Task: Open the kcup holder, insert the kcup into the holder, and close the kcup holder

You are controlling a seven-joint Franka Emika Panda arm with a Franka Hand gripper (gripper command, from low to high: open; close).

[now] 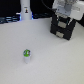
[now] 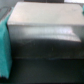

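The kcup holder [image 1: 62, 29], a black boxy drawer unit, stands on the white counter [image 1: 50, 60] toward the exterior view's right. The end effector [image 1: 64, 15] hangs over it; whether it is clenched I cannot tell. The small green-topped white kcup [image 1: 26, 55] sits well apart.

The arm [image 1: 59, 5] comes in at the upper part of the exterior view, toward that view's right, its pale wrist pointing down. The gripper [image 1: 62, 21] hangs below it, fingers downward; the blur hides how far apart they stand.
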